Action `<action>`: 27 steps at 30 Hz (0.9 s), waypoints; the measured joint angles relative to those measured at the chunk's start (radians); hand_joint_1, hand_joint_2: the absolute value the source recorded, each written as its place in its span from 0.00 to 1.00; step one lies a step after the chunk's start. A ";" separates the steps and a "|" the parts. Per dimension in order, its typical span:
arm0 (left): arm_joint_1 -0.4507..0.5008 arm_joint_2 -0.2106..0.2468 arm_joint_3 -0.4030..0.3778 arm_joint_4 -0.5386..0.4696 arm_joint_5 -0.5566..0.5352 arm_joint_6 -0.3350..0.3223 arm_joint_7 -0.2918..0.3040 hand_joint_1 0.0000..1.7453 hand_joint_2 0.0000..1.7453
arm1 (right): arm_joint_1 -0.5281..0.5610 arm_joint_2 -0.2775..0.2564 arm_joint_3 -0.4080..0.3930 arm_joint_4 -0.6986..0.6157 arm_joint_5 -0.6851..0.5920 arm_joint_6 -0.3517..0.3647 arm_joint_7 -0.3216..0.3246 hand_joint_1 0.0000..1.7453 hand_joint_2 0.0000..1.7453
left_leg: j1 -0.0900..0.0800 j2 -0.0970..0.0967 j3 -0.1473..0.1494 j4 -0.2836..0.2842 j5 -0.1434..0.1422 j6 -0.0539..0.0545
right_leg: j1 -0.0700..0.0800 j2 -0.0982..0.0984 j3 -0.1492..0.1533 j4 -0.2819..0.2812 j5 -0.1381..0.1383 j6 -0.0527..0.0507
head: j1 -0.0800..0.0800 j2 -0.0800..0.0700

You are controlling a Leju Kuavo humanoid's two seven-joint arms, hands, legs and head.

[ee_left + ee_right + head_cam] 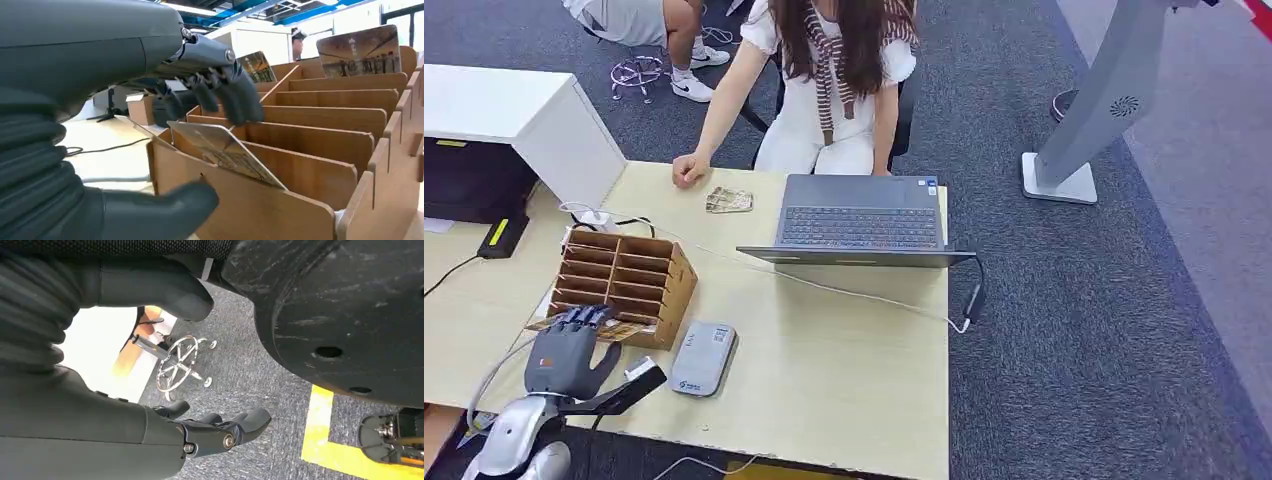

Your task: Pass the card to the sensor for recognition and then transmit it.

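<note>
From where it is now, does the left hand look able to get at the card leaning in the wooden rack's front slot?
Probably yes: the left hand hovers open right over the card, whose upper edge leans free above the wooden rack, nothing between them.

The left arm (509,432) was silver and rounded, with a grey cable looping beside it. The left hand (564,350) had a dark grey back bearing a small orange mark, and black segmented fingers (235,97). In the left wrist view a ribbed grey cover led to a thick grey thumb (160,212), and a round silver screw sat at the knuckles. The right hand (215,432) looked the same: smooth grey casing, ribbed cover, dark fingers and a silver screw at the knuckle. The person (834,80) at the far side wore white, with a brown-and-white striped garment draped over the shoulders.
</note>
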 joint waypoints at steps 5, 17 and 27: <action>-0.001 0.000 0.000 0.003 0.003 0.015 -0.007 1.00 1.00 | 0.000 -0.001 0.004 0.000 0.000 0.000 0.000 0.00 1.00 | 0.000 0.000 0.000 0.000 0.000 0.000 | 0.000 0.000 0.000 0.000 0.000 0.000 | 0.000 0.000; 0.001 0.000 0.000 0.003 0.011 0.048 -0.027 1.00 1.00 | 0.000 -0.002 0.006 0.000 0.000 0.001 0.000 0.00 1.00 | 0.000 0.000 0.000 0.000 0.000 0.000 | 0.000 0.000 0.000 0.000 0.000 0.000 | 0.000 0.000; 0.053 0.000 0.000 -0.071 0.008 0.128 -0.056 1.00 1.00 | 0.001 -0.003 0.006 0.000 -0.005 0.000 -0.005 0.00 1.00 | 0.000 0.000 0.000 0.000 0.000 0.000 | 0.000 0.001 0.000 0.000 0.000 0.000 | 0.000 0.000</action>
